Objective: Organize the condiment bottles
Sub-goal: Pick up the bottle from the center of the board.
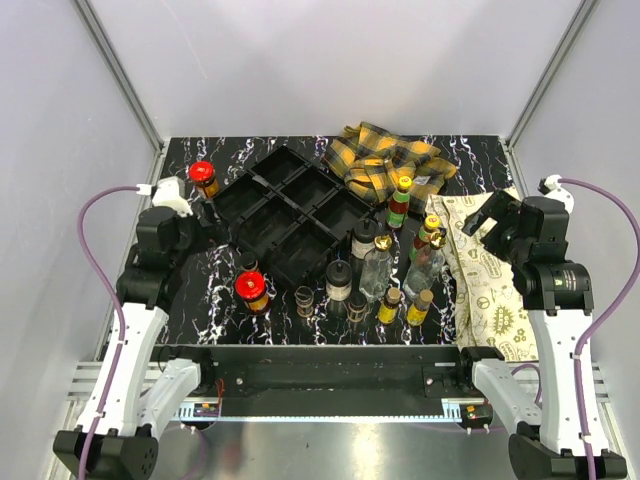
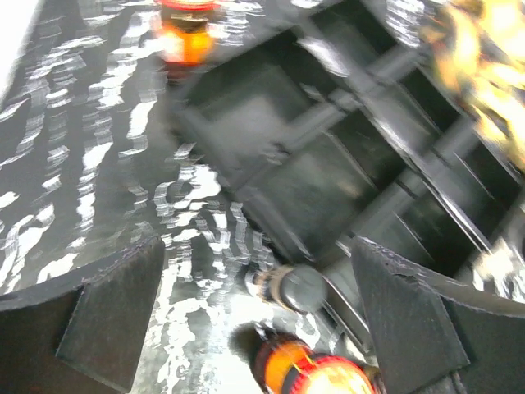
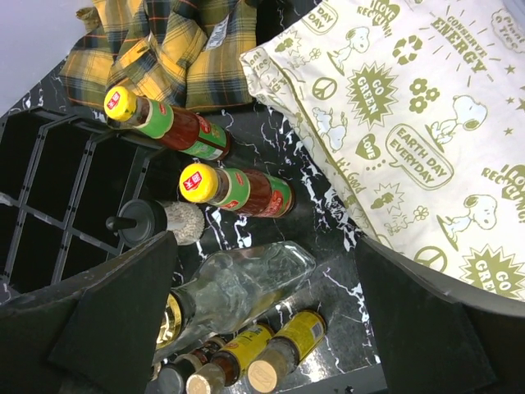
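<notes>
The small condiment bottles [image 1: 377, 270] stand bunched mid-frame on the black marbled surface [image 1: 195, 300], just below the black divided tray [image 1: 290, 215]. The left hand [image 2: 258, 283] and right hand [image 3: 262, 287] are wide open, holding nothing.

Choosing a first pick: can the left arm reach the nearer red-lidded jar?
Probably yes: the left gripper is open and near, and the red-lidded jar stands apart from the cluster, only a small dark-capped bottle close behind it.
</notes>
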Controlling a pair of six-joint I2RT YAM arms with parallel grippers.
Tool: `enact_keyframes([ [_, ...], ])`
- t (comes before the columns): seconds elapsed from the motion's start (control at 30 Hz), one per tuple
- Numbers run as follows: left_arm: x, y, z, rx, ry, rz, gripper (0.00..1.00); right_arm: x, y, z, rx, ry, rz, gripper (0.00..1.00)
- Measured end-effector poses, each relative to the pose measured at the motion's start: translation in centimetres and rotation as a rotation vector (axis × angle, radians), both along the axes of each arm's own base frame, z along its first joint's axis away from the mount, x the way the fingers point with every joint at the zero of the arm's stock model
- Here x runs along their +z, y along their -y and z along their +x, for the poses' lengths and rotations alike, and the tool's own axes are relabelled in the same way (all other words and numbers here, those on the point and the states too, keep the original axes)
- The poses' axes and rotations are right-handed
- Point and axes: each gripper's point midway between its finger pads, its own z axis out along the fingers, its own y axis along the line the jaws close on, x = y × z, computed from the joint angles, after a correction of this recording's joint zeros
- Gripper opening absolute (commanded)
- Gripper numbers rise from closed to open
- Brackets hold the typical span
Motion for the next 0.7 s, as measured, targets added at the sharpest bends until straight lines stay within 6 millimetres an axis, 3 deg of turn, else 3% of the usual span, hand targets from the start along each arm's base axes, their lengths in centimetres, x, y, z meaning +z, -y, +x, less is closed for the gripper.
enact_keyframes([
  [0.27,2.2,8.5,-1.8,-0.416,0.058,-0.070,0.99,-1.6,-0.7,-0.2,0.002,-0.028,0.055,1.00],
  [0.47,5.1,17.2,-5.0,-0.749,0.176,-0.117,0.99,-2.6,-0.3,-0.1,-0.045,-0.043,0.073,1.00],
  [0.57,5.5,21.9,-6.6,-0.895,0.197,-0.130,0.99,-3.8,-0.3,0.0,-0.064,-0.059,0.084,1.00],
  [0.7,4.3,27.3,-7.6,-1.015,0.186,-0.088,0.99,-6.2,0.0,0.0,-0.093,-0.101,0.106,1.00],
])
